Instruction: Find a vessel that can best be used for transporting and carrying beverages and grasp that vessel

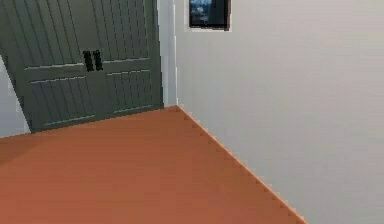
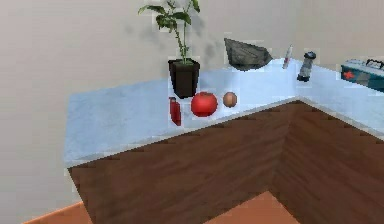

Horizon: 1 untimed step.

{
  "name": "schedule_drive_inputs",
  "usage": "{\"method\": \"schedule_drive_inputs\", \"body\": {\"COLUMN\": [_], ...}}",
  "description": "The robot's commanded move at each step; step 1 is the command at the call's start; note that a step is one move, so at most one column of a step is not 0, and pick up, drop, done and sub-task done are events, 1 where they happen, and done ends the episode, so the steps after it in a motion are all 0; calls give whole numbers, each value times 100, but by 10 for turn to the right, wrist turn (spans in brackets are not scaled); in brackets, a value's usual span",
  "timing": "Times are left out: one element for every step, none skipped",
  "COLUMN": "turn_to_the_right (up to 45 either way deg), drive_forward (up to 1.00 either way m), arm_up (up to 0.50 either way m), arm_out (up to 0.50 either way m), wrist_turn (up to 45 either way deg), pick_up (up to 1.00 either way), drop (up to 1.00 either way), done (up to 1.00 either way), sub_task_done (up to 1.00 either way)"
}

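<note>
a dark capped cylinder (image 2: 307,66), upright and bottle-like with a paler top, stands on the far stretch of the smooth, pale blue l-shaped surface (image 2: 110,118), toward the arm side view's right and near the wall. just beside it rises a thin pale stick (image 2: 288,55), and a teal box (image 2: 362,72) lies at the right edge. further left sit a dark angular slab (image 2: 246,53), a leafy plant (image 2: 176,20) in a square black pot (image 2: 184,76), a tan egg shape (image 2: 230,99), a glossy red ball (image 2: 204,104) and a small red block (image 2: 176,111). wood-grained fronts (image 2: 200,170) run below. (the jaws' state cannot be told.) ahead, panelled grey-green double doors (image 1: 80,60) meet a terracotta floor (image 1: 120,170).
</note>
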Motion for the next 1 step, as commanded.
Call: {"method": "schedule_drive_inputs", "body": {"turn_to_the_right": [0], "drive_forward": [0], "arm_up": [50], "arm_out": [0], "wrist_turn": [0], "pick_up": [0], "drop": [0], "done": [0], "sub_task_done": [0]}}
